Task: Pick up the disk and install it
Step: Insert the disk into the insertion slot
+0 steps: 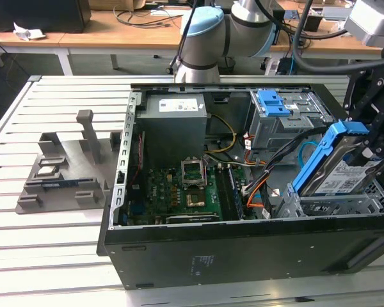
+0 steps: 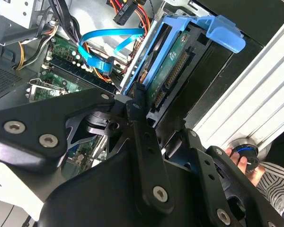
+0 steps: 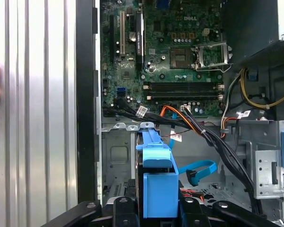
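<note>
Exterior view places the open computer case (image 1: 243, 211) on a slatted table (image 1: 45, 256), with a grey fixture (image 1: 64, 173) well apart from the fingers and a grey power supply (image 1: 176, 125) deeper inside. Black and orange cables (image 3: 199, 127) cross the bay just beyond the fingers. Both wrist views reveal the motherboard (image 3: 175, 56); a person's hand (image 2: 248, 165) appears in the second wrist view. The gripper (image 1: 377, 137) is clamped on the disk (image 1: 342, 169), which sits tilted between the fingers over the drive cage (image 1: 333, 204).

Table: white slatted metal top (image 1: 57, 249).
On it: open black computer case (image 1: 243, 256), grey plastic holder (image 1: 64, 173) beside it.
</note>
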`<action>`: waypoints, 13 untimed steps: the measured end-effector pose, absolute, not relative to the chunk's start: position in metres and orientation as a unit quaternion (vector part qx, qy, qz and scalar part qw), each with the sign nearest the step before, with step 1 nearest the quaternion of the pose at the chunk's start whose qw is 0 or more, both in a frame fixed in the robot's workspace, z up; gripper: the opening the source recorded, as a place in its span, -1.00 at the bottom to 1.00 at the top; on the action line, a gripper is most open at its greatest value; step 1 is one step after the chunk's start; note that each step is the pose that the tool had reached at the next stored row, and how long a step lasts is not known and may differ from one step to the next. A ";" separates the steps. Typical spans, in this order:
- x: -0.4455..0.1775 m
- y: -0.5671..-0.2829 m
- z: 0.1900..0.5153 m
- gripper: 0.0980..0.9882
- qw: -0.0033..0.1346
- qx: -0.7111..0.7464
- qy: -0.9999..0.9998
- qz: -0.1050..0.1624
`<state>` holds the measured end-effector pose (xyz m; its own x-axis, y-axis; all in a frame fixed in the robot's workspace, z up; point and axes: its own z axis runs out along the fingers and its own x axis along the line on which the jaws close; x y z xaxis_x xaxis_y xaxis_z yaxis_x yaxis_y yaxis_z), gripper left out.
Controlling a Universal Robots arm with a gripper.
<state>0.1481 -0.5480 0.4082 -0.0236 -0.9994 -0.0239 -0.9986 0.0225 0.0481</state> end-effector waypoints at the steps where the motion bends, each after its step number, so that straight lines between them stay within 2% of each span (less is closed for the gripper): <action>1: 0.148 -0.548 0.406 -0.40 0.008 0.699 -0.715 -0.026; 13: 0.148 -0.548 0.392 -0.40 0.008 0.699 -0.715 -0.025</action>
